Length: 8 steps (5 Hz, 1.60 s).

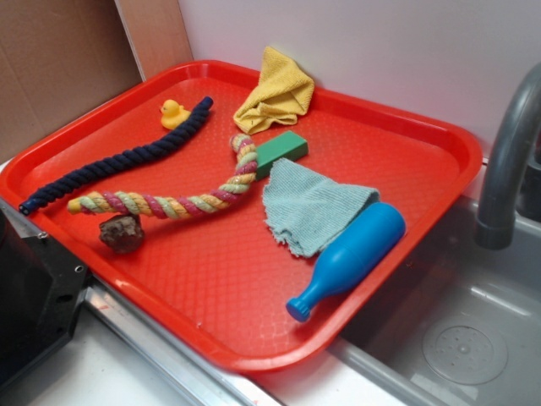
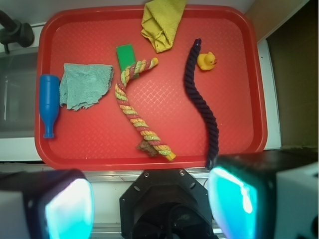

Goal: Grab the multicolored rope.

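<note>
Claw (image 2: 152,199) seemingly open, above tray's near edge — multicolored rope (image 2: 135,109) ahead, untouched

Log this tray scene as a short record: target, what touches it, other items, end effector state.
target: multicolored rope, lying bent on the red tray
touching target: green block at one end; brown rock near the other
other items: navy rope, yellow duck, yellow cloth, teal cloth, blue bottle
end effector: open, above the tray's near edge, holding nothing
</note>
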{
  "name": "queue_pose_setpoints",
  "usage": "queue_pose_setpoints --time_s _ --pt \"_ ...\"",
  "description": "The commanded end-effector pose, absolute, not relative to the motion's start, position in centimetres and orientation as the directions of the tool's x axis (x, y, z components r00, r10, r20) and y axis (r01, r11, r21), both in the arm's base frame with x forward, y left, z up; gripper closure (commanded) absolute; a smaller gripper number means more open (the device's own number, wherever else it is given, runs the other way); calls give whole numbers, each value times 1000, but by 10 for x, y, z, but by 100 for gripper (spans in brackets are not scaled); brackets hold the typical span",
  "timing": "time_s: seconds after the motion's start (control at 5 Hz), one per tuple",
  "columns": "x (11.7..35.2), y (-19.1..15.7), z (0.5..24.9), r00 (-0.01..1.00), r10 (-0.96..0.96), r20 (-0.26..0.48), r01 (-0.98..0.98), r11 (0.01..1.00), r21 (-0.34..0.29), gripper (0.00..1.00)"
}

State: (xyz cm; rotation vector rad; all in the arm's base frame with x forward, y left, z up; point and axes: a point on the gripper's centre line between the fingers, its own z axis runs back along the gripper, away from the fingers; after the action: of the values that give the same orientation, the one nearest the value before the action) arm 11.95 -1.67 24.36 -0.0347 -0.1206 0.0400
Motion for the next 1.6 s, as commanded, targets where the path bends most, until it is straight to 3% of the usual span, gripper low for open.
queue_pose_setpoints --time_s 0.0,0.2,0.4,0.6,0.8,1.0,1.4 --pt "120 -17 244 992 42 120 -38 999 -37 0" --pt "155 -67 205 986 -93 142 97 995 -29 0" --pt "218 -52 160 967 159 201 -147 987 -72 0" --pt "267 -49 135 927 312 209 -289 948 -136 0" --pt "281 -75 108 936 296 189 -282 954 -101 0" --pt "266 -77 88 954 267 138 -264 964 -45 0" --pt "270 -33 83 913 405 55 -400 913 -81 0"
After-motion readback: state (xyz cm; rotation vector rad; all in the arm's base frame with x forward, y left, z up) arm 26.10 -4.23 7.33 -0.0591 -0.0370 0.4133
